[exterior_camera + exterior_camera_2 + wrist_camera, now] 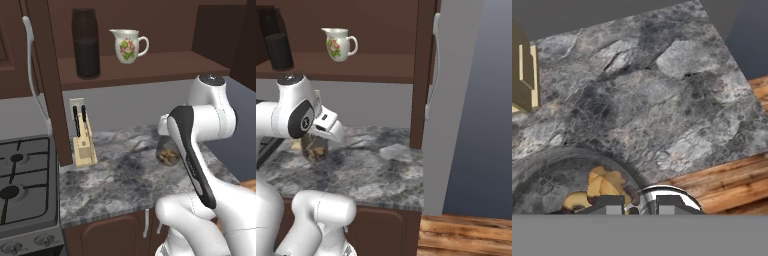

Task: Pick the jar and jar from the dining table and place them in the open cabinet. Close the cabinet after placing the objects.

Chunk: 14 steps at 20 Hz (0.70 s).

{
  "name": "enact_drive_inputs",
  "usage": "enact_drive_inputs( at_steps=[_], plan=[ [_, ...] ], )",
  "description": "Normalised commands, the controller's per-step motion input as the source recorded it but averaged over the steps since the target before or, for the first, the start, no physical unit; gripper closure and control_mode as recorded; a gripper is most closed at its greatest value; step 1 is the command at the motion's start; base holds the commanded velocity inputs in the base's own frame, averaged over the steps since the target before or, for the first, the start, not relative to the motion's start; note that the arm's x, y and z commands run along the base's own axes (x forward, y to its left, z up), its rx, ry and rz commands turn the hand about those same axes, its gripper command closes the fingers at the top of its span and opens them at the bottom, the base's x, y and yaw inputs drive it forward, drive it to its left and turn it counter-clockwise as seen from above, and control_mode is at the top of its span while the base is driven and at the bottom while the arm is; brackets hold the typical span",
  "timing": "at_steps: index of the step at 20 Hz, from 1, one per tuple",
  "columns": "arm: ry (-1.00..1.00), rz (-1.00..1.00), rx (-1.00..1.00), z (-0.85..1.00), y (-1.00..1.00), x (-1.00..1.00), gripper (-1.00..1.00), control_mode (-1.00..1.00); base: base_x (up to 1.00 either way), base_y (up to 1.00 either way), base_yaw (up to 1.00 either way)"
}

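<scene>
The tall dark jar (86,45) (276,46) stands upright on the wooden shelf (150,65) of the open cabinet, at its left end. The short glass jar (167,154) (313,148) (607,186) with yellowish bits is low over the marbled counter (120,180), below the shelf. My gripper (639,206) is shut on its rim from above. In the left base view my own arm hides the fingers. Whether the jar touches the counter cannot be told. The dining table is out of view.
A white floral jug (129,46) (340,44) stands on the shelf right of the tall jar. A knife block (84,142) (524,75) sits on the counter at its left end, and a stove (25,185) left of the counter. The cabinet doors (30,75) (456,100) stand open on both sides. Wooden floor (466,235) lies to the right.
</scene>
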Motion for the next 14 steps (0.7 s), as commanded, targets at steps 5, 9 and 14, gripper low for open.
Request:
enact_drive_inputs(
  at_steps=[5, 9, 14],
  plan=[
    [0.04, 0.00, 0.00, 0.26, 0.00, -0.10, 1.00, -1.00, 0.00, 0.00, 0.00],
    [0.00, 0.00, 0.00, 0.27, 0.00, -0.12, 1.00, -1.00, 0.00, 0.00, 0.00],
    [0.00, 0.00, 0.00, 0.24, -0.01, -0.16, 1.00, -1.00, 0.00, 0.00, 0.00]
  ],
)
